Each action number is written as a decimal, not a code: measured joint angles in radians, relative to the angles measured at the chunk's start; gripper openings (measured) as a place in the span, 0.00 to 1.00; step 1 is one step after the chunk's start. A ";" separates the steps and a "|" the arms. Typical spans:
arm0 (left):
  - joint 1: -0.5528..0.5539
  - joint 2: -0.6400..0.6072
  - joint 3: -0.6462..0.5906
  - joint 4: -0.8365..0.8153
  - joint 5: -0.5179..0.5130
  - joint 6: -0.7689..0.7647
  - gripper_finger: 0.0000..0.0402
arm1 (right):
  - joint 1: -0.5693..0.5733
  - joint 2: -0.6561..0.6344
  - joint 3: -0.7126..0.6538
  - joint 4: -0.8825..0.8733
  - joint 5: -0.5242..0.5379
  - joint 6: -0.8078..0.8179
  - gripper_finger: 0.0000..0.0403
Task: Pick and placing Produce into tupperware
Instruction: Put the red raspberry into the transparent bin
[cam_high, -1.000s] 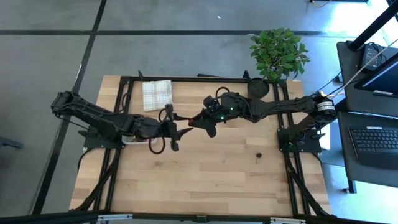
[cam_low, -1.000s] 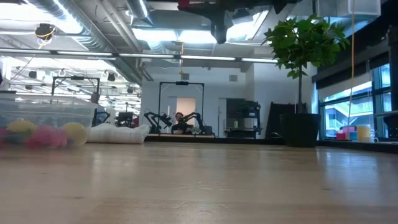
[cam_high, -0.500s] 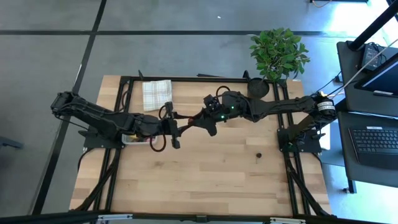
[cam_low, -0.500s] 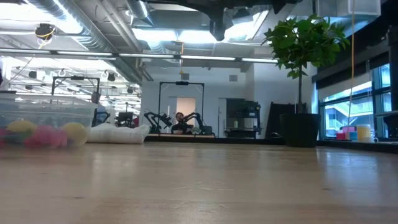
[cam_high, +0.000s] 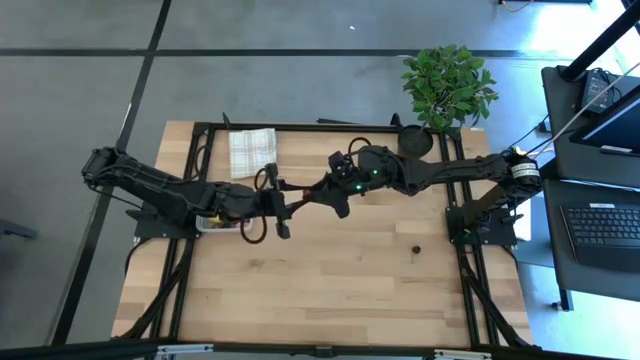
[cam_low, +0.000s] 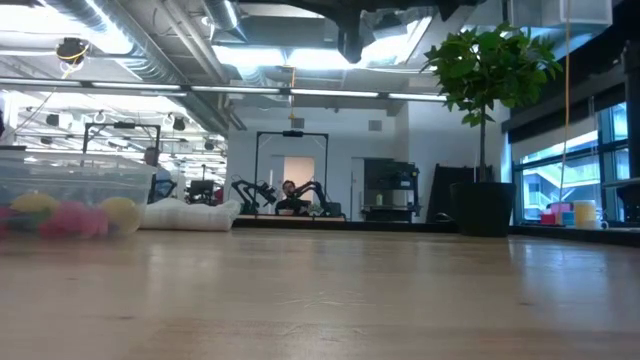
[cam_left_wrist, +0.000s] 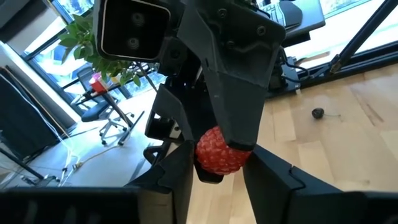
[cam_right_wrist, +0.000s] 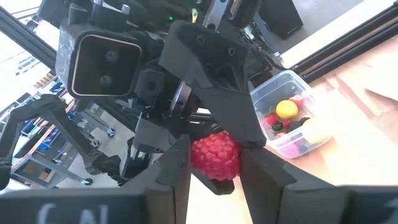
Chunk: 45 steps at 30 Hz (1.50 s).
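While the grippers meet mid-air above the table (cam_high: 340, 290), we see left gripper (cam_high: 291, 208) and right gripper (cam_high: 316, 192) both clamped on the red raspberry (cam_right_wrist: 215, 155), tupperware (cam_right_wrist: 287, 115) at nine o'clock.

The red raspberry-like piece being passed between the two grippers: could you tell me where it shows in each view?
High view: hidden where the left gripper meets the right gripper.
Low view: not in it.
Left wrist view: the red piece, centre, between both grippers' fingers.
Right wrist view: red piece, low centre.
Shared landmark: the clear container.
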 joint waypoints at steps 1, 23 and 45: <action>0.000 0.000 0.000 0.003 0.002 0.000 0.31 | 0.000 0.000 0.000 0.000 -0.001 0.000 0.29; 0.000 0.001 0.000 0.008 0.027 0.003 0.25 | 0.000 0.002 0.000 -0.002 0.002 0.003 0.29; -0.001 0.000 0.004 0.014 0.028 -0.011 0.23 | -0.001 0.004 0.000 -0.035 -0.143 -0.016 0.45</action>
